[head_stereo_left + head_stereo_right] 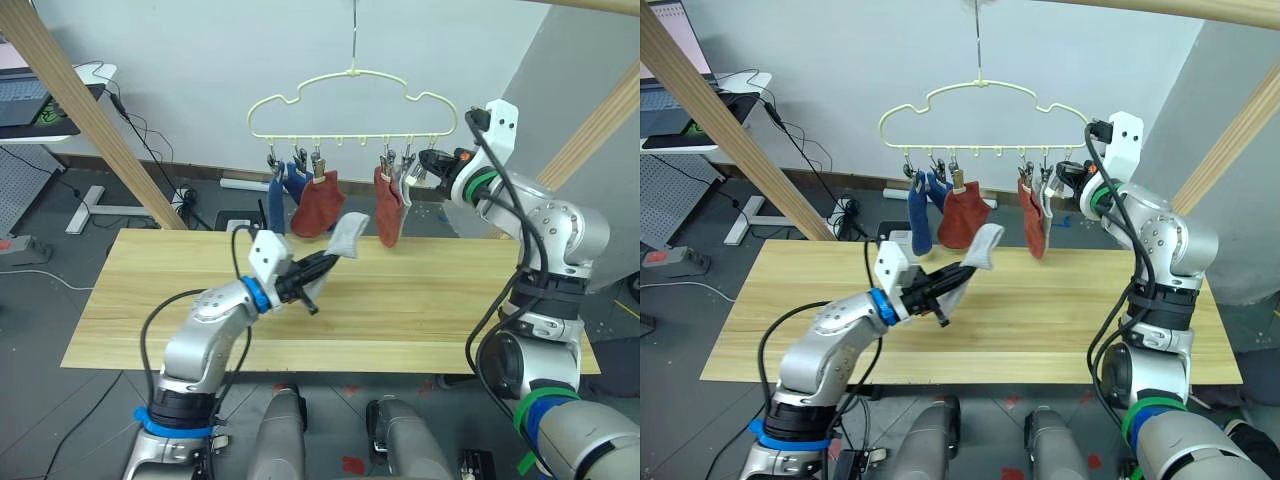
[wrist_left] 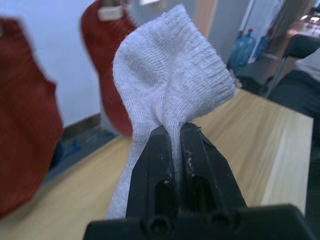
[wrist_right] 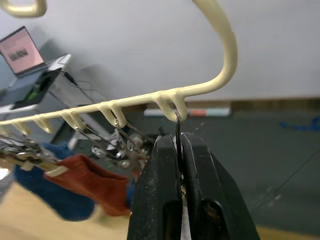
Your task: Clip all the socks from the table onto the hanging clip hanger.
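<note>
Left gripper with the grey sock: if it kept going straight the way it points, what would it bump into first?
Probably the rust red sock hanging from the clip hanger. The left gripper, shut on the light grey sock, points up toward the hanging socks, though depth is hard to judge.

Six socks in all: two blue [image 1: 283, 190], two rust red [image 1: 318, 205] and one light grey [image 1: 402, 190] hang from the one clip hanger [image 1: 352, 100]. The second light grey sock [image 1: 345, 235] is off it, toward six o'clock.
</note>
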`<state>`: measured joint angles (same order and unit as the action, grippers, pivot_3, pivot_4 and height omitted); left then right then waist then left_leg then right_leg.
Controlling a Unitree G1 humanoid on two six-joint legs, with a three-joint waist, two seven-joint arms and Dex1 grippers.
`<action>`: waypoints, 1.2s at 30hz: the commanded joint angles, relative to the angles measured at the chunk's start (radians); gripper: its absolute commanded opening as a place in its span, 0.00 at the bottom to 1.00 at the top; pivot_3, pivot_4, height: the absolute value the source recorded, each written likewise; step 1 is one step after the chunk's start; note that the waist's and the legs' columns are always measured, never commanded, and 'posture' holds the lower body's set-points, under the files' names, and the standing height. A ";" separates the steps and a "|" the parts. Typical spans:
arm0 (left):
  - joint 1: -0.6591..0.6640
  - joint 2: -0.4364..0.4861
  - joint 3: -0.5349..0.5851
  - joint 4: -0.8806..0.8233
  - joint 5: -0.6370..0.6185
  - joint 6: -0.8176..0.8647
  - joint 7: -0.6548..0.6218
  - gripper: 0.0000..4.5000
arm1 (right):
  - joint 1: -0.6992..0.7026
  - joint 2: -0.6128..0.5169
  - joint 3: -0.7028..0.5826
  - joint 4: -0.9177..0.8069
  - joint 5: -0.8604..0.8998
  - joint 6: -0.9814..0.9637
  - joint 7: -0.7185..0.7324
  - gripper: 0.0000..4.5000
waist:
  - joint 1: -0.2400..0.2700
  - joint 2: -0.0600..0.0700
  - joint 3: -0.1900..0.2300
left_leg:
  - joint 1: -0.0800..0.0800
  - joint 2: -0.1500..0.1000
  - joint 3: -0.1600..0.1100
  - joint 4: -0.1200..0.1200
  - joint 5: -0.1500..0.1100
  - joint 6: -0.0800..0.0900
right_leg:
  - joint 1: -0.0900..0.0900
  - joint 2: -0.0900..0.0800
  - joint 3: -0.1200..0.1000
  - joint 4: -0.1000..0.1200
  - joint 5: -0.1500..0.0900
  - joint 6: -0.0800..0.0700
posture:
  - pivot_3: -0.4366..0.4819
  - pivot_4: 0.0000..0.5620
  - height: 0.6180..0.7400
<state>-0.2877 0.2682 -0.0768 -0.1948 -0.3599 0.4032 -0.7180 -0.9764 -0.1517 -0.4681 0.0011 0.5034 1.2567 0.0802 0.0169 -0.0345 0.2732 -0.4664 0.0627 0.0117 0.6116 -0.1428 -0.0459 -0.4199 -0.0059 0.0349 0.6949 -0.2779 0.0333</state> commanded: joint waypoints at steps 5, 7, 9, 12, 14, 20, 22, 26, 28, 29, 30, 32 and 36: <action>-0.070 -0.077 -0.048 0.043 0.071 -0.122 0.076 0.01 | -0.091 0.056 -0.163 -0.040 0.070 0.241 -0.096 0.00 | -0.001 0.000 0.000 | 0.000 0.000 0.000 0.000 0.000 0.000 | 0.000 0.000 0.000 0.000 0.000 0.000 | 0.49 0.39 1.00; -0.087 -0.087 -0.058 0.067 0.081 -0.137 0.077 0.01 | -0.108 0.069 -0.187 -0.047 0.070 0.276 -0.107 0.00 | -0.002 0.000 0.000 | 0.000 0.000 0.000 0.000 0.000 0.000 | 0.000 0.000 0.001 0.000 0.000 0.000 | 0.49 0.39 1.00; -0.105 -0.098 -0.070 0.103 0.095 -0.151 0.082 0.01 | -0.122 0.078 -0.204 -0.055 0.070 0.306 -0.113 0.00 | -0.006 0.001 0.000 | 0.000 0.000 0.000 0.000 0.000 0.000 | 0.000 0.001 0.000 0.000 0.000 0.000 | 0.49 0.39 1.00; -0.122 -0.115 -0.081 0.138 0.106 -0.166 0.085 0.01 | -0.135 0.093 -0.226 -0.064 0.061 0.331 -0.121 0.00 | -0.010 0.001 0.000 | -0.001 0.000 0.000 0.000 0.000 0.000 | 0.000 0.001 0.000 -0.001 0.000 0.000 | 0.49 0.39 1.00; -0.136 -0.125 -0.090 0.158 0.111 -0.173 0.081 0.01 | -0.145 0.100 -0.240 -0.066 0.054 0.344 -0.125 0.00 | -0.012 0.001 0.000 | -0.001 0.000 0.000 0.000 0.000 0.000 | 0.000 0.001 0.000 -0.001 0.000 0.000 | 0.48 0.40 1.00; -0.148 -0.131 -0.088 0.184 0.114 -0.186 0.077 0.01 | -0.159 0.108 -0.257 -0.067 0.038 0.357 -0.132 0.00 | -0.021 0.001 0.000 | -0.001 0.000 0.000 0.000 0.000 0.000 | -0.001 0.001 0.000 -0.001 0.000 0.000 | 0.47 0.41 1.00; -0.154 -0.130 -0.091 0.197 0.121 -0.194 0.078 0.01 | -0.158 0.109 -0.258 -0.067 0.035 0.358 -0.132 0.00 | -0.021 0.001 0.000 | -0.001 0.000 0.000 0.000 0.000 0.000 | -0.001 0.001 0.000 -0.001 0.000 0.000 | 0.47 0.41 1.00; -0.174 -0.139 -0.094 0.223 0.121 -0.197 0.075 0.01 | -0.163 0.112 -0.263 -0.064 0.032 0.358 -0.133 0.00 | -0.020 0.001 0.000 | -0.001 0.000 -0.001 0.000 0.000 0.000 | 0.000 0.001 0.000 -0.001 0.000 0.000 | 0.46 0.42 1.00; -0.175 -0.139 -0.093 0.223 0.118 -0.197 0.070 0.01 | -0.165 0.112 -0.265 -0.061 0.028 0.358 -0.133 0.00 | -0.020 0.001 0.000 | -0.001 0.000 0.000 0.000 0.000 0.000 | 0.000 0.001 0.001 -0.001 0.000 0.000 | 0.46 0.42 1.00; -0.173 -0.137 -0.094 0.223 0.118 -0.196 0.066 0.01 | -0.167 0.112 -0.267 -0.059 0.025 0.358 -0.133 0.00 | -0.020 0.001 0.000 | -0.001 0.000 0.000 0.000 0.000 0.000 | 0.000 0.001 0.000 -0.001 0.000 0.000 | 0.46 0.42 1.00; -0.172 -0.135 -0.093 0.222 0.118 -0.195 0.064 0.01 | -0.168 0.112 -0.266 -0.058 0.023 0.358 -0.133 0.00 | -0.021 0.001 0.000 | -0.001 0.000 0.000 0.000 0.000 0.000 | -0.001 0.001 0.000 -0.001 0.000 0.000 | 0.46 0.42 1.00; -0.172 -0.134 -0.090 0.224 0.118 -0.197 0.063 0.01 | -0.168 0.109 -0.266 -0.057 0.022 0.358 -0.131 0.00 | -0.021 0.001 0.000 | -0.001 0.000 -0.001 -0.001 0.000 0.000 | -0.001 0.001 0.000 -0.001 0.000 0.000 | 0.46 0.43 1.00; -0.213 -0.139 -0.071 0.259 0.119 -0.208 0.073 0.01 | -0.168 0.117 -0.264 -0.056 0.020 0.358 -0.129 0.00 | -0.020 0.001 0.000 | -0.001 0.000 -0.001 -0.001 0.000 0.000 | -0.001 0.002 0.000 -0.001 0.000 0.000 | 0.46 0.43 1.00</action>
<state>-0.4722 0.1359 -0.1576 0.0780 -0.2400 0.2198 -0.6451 -1.1280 -0.0316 -0.7241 -0.0287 0.5281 1.6064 -0.0464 -0.0035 -0.0336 0.2728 -0.4675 0.0626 0.0111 0.6110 -0.1429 -0.0455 -0.4205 -0.0043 0.0351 0.6937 -0.2780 0.0335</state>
